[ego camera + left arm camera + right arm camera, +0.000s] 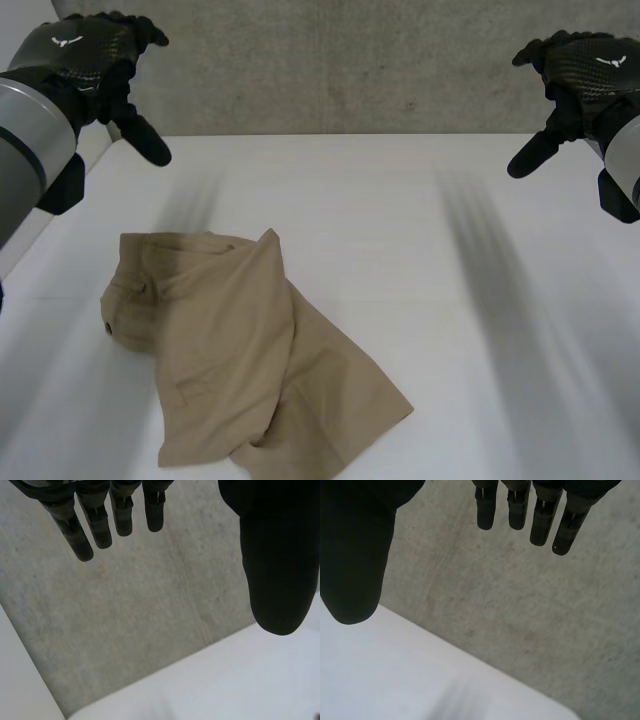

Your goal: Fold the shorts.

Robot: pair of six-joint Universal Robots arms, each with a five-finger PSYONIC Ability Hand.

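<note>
Shorts crumpled on tabletop, both hands spread above it

Tan shorts [250, 350] lie in a loose heap on the white tabletop [420, 260], on the robot's left side and towards its near edge. The cloth is doubled over itself, with one flap rising to a point near the middle, so I cannot tell which part is the waistband and which a leg. The folds hide whatever lies beneath them. The nearest edge of the shorts is cut off by the bottom of the head view.

The left hand [90, 65] hangs high over the far left of the tabletop, well apart from the shorts. Its fingers [95, 525] are straight and spread, the thumb stands off to one side, and nothing is between them. The right hand [580, 75] is raised over the far right in the same pose, its fingers [540, 515] straight, the thumb wide of them, holding nothing.

A grey concrete wall [340, 70] stands behind the tabletop. Nothing lies between either hand and the shorts.
</note>
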